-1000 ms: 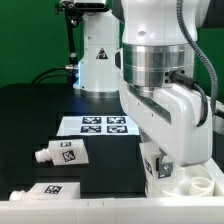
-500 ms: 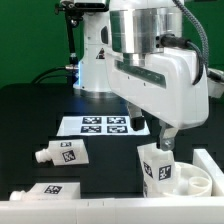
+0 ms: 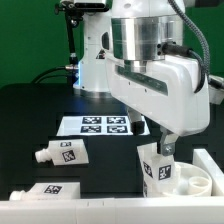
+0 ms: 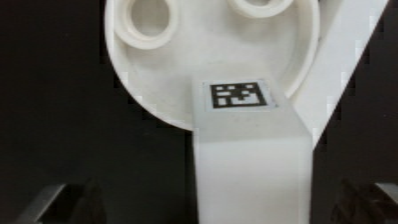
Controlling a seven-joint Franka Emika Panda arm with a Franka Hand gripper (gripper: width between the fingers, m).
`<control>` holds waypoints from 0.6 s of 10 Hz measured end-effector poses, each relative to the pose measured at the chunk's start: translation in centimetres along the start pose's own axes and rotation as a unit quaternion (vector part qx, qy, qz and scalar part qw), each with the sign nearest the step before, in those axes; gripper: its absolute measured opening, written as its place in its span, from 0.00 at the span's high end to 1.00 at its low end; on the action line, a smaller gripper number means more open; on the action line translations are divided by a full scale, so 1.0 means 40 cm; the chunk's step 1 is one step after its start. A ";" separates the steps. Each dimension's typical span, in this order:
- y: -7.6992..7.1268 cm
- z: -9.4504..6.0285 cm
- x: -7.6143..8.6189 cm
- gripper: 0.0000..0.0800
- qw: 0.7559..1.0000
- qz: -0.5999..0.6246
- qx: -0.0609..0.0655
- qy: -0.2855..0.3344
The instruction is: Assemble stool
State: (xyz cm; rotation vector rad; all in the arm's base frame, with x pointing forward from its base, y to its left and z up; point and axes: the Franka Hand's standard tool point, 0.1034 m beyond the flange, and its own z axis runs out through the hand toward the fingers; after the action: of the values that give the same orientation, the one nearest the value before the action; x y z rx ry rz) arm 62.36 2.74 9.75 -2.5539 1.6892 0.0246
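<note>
The round white seat (image 3: 195, 182) lies at the front of the exterior view's right. In the wrist view it (image 4: 143, 60) shows two holes. One white tagged leg (image 3: 154, 170) stands upright on the seat; the wrist view shows it (image 4: 240, 130) running down the middle. My gripper (image 3: 166, 145) hovers at the top of that leg. In the wrist view my gripper (image 4: 210, 203) is open, with dark fingers (image 4: 54, 203) on either side of the leg and a gap at each side. Two more tagged legs lie on the table at the left, one (image 3: 62, 153) behind the other (image 3: 50, 190).
The marker board (image 3: 104, 125) lies flat mid-table, behind the seat. The white robot base (image 3: 98, 60) stands at the back. A white edge runs along the front of the table (image 3: 90, 200).
My arm has risen a little, but my gripper is still at the top of the upright leg on the seat. The leg and the two lying legs have not moved.
</note>
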 end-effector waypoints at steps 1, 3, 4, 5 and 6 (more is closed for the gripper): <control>0.043 -0.030 0.029 0.19 1.000 0.000 0.009 -0.007; 0.103 -0.057 0.057 0.19 0.999 0.028 0.017 -0.017; 0.094 -0.048 0.047 0.19 0.999 0.023 0.016 -0.017; 0.092 -0.046 0.044 0.19 0.999 0.022 0.015 -0.018; 0.093 -0.045 0.045 0.19 0.999 0.022 0.015 -0.018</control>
State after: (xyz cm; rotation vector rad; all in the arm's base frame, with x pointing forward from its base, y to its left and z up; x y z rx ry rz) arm 59.57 -0.48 11.22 -2.4787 1.7205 0.0466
